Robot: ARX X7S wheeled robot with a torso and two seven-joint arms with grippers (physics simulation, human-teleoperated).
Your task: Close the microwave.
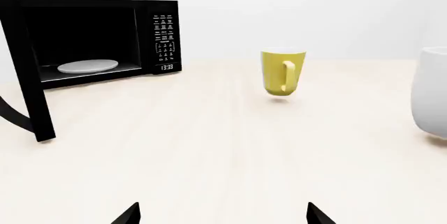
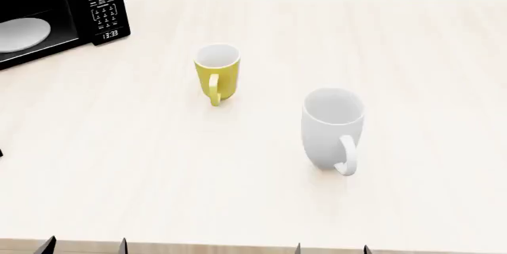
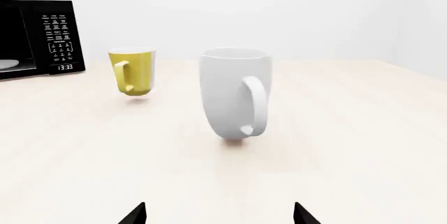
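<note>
Nearest to us, at the table's near edge, our left gripper (image 2: 83,245) and right gripper (image 2: 331,248) showed only their dark fingertips, each pair spread well apart with nothing between them; the left wrist view (image 1: 222,214) and the right wrist view (image 3: 219,214) gave the same picture, both hands wide open and empty above the pale wooden table (image 2: 158,171). Beyond our right gripper stood the white mug (image 2: 333,128), upright, its handle turned toward us. Farther back and to its left stood the smaller yellow mug (image 2: 217,72), also upright, handle toward us, well apart from the white one. Farthest away, at the table's far left corner, sat the microwave (image 2: 101,8), well apart from both grippers. Its door (image 1: 26,67) stood swung open toward us, the white plate (image 1: 88,66) lay inside the dark cavity, and the keypad's display read 13:33
</note>
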